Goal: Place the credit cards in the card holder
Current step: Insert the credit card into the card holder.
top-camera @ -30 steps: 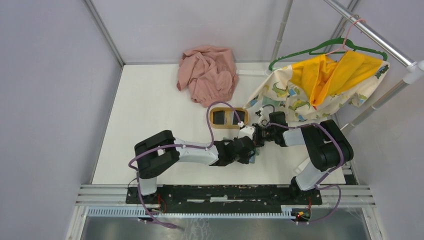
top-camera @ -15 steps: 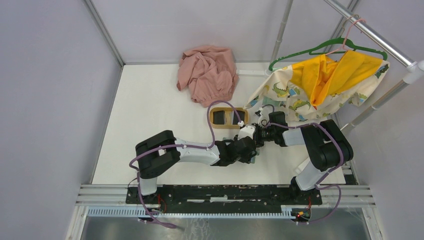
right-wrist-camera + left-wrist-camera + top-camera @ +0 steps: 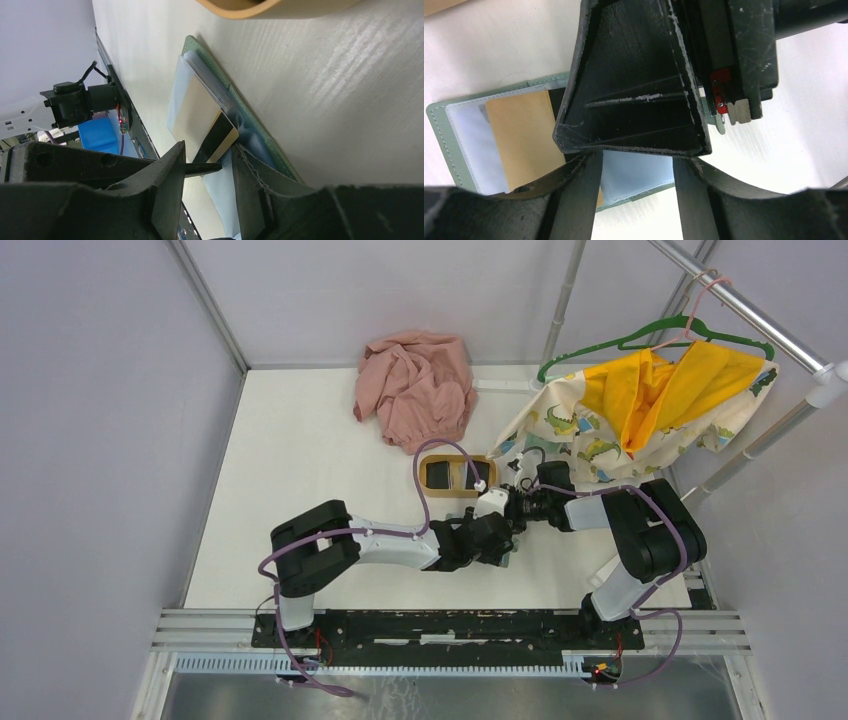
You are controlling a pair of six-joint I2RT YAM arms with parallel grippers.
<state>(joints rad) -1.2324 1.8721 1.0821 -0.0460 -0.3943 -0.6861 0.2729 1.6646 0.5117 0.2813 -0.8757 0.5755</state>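
The card holder (image 3: 464, 135) lies open flat on the table, grey-green outside (image 3: 215, 65), blue-grey inside. A gold-tan credit card (image 3: 200, 112) with a dark stripe sits partly in one of its slots (image 3: 524, 135). My right gripper (image 3: 209, 147) is open at the card's striped end, its jaws apart and not touching it. My left gripper (image 3: 636, 160) is open just above the holder's inner flap, with one right finger (image 3: 634, 90) right in front of it. Two black credit cards (image 3: 437, 476) lie in the tan tray (image 3: 455, 458).
A pink cloth (image 3: 415, 385) is bunched at the back of the table. Patterned and yellow garments (image 3: 640, 400) hang from a green hanger at the back right and drape close to the tray. The two wrists crowd together over the holder (image 3: 510, 525).
In the top view both wrists have edged slightly toward the tray. The tray and its black cards have not moved.
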